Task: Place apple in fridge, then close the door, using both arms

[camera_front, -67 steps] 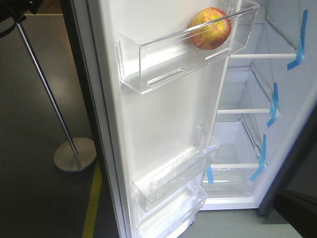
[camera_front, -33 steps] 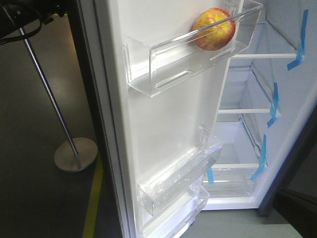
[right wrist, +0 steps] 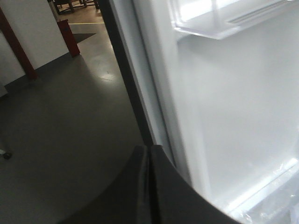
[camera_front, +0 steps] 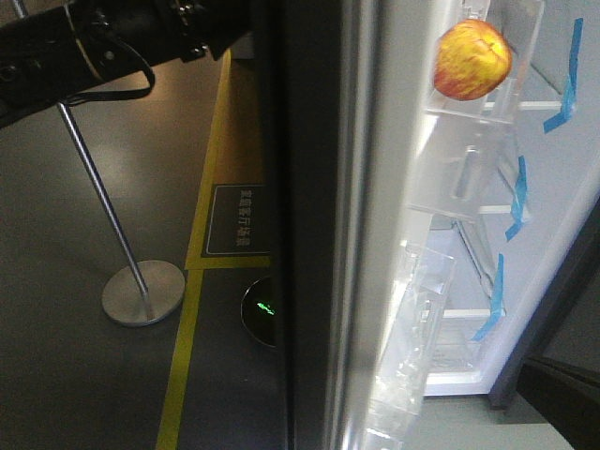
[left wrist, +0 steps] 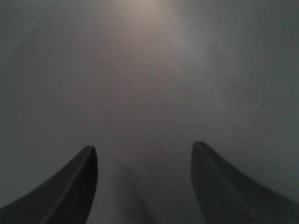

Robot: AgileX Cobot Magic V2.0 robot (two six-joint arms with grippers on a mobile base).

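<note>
Nearest the rig, the right gripper [right wrist: 150,186] shows its two dark fingers pressed flat together with nothing between them, hanging just beside the door [right wrist: 224,112] at its white inner face and grey edge. The left gripper [left wrist: 145,179] has its fingers spread wide and empty, facing a plain grey surface at close range — probably the door's outer skin, though contact cannot be confirmed from that view.

In the front view the left arm [camera_front: 112,42] reaches in from the upper left toward the dark outer face of the door, which stands edge-on and partly swung toward the fridge [camera_front: 553,187]. The apple [camera_front: 472,59] sits in the upper clear door bin [camera_front: 497,94], so placement looks done and closing is the step in hand.

Hazards, as judged:
- A hard push could roll the apple inside the bin, or tip it over the low rim.
- The right gripper lies near the closing edge — risk of pinching.
- An off-centre push by open fingers may slip on the smooth panel.
</note>
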